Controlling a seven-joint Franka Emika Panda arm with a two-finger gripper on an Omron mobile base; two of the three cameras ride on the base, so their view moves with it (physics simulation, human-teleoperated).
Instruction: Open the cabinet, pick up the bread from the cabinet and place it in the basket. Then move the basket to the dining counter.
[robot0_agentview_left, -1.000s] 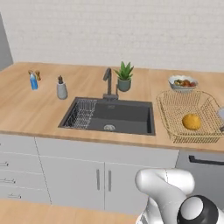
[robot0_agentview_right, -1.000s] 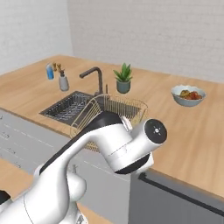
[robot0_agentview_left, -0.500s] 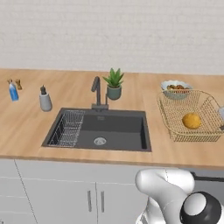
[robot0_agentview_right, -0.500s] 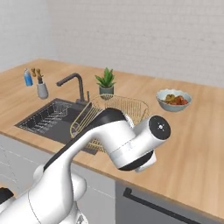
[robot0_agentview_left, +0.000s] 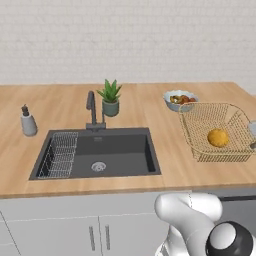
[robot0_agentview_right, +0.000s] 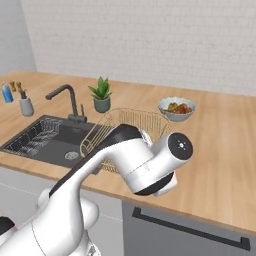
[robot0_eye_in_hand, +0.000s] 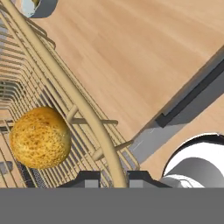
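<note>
The round, speckled golden bread (robot0_eye_in_hand: 40, 137) lies in the tan wire-mesh basket (robot0_agentview_left: 200, 131) held above the light-wood counter (robot0_agentview_left: 60, 105). The jaws clench the basket's rim wire (finger tips either side of it). A pale fruit bowl (robot0_agentview_left: 180, 99) stands just behind; sink (robot0_agentview_left: 115, 155) to the left.

Golden bread (robot0_agentview_left: 218, 137) inside tan basket (robot0_agentview_left: 198, 131), held above dining counter (robot0_agentview_left: 145, 107)

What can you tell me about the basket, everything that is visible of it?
The basket is shallow and square, of tan wire mesh with flared sides and a thicker rim. It sits above the dining counter, right of the sink. The bread lies inside it. In the hand view, the hand is closed on its rim.
</note>
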